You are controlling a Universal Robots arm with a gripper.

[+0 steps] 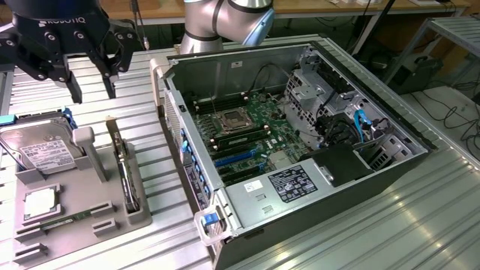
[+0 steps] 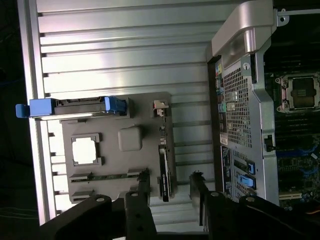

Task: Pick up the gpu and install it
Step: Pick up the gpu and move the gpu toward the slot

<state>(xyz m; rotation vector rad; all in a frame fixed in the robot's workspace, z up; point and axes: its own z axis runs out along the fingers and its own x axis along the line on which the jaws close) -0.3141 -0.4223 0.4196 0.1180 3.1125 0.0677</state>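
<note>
1. Hovering above the grey tray [image 1: 82, 194], the hand [image 1: 91, 90] has its fingers spread, with nothing between them.
2. The gpu [image 1: 125, 169] stands on edge in its tray slot, untouched, near the hard drive [image 1: 41, 149]; in the wrist view it sits in line with the gap between the fingers.
3. Pickup is not yet done. The open computer case [image 1: 300, 140] on the surface [image 1: 390, 225] shows bare expansion slots [image 1: 236, 160], so I judge the installation is all left to do.

I see an open computer case [image 1: 225, 70] beside a grey holder [image 1: 78, 194] carrying a hard drive [image 1: 41, 149] on the table [image 1: 420, 225].
</note>
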